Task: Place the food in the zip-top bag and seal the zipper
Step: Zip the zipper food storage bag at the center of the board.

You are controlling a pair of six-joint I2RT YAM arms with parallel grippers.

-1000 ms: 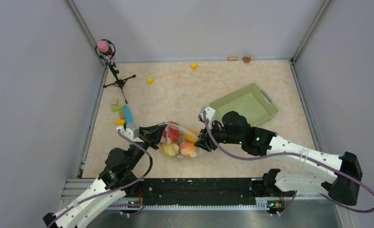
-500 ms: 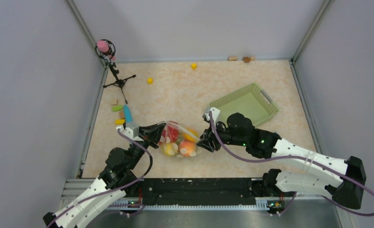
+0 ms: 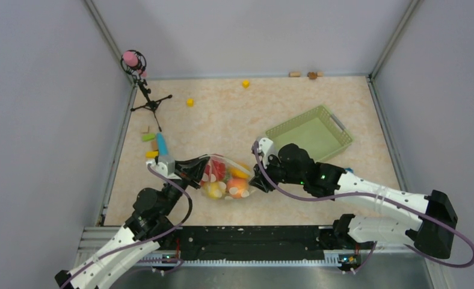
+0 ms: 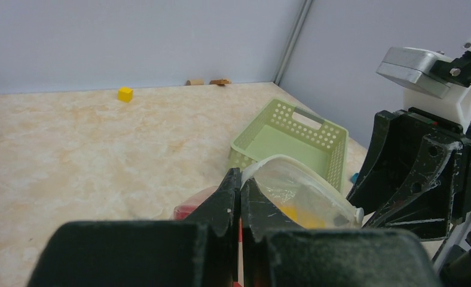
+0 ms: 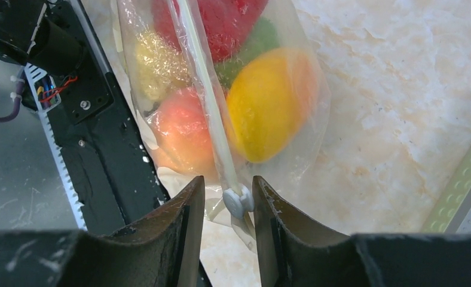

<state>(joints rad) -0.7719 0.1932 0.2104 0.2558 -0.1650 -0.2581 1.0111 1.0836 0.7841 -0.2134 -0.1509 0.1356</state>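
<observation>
Close to the arms' bases, the zip-top bag (image 3: 225, 177) lies stretched between the two grippers with the food (image 5: 266, 110) already inside: red, yellow, peach-orange and a bit of green show through the film. The left gripper (image 4: 240, 179) is pressed together on the bag's left end, and neither it nor the bag has shifted over the last second. The right gripper (image 5: 228, 182) has. It drifted a little to the right and has now come back left, hard against the bag's right end. Its jaws have narrowed slightly but stand apart, straddling the small white slider (image 5: 238, 202) at the end of the zipper (image 5: 203, 78). The slider seems to touch one finger, with a gap to the other.

So filling looks finished, and this is probably the sealing step: lining up on the slider before pinching it (whether the strip is already pressed shut cannot be told).

Farther back, the green basket (image 3: 310, 133) sits empty, and two yellow cubes (image 3: 189, 102) lie well apart beyond it.
</observation>
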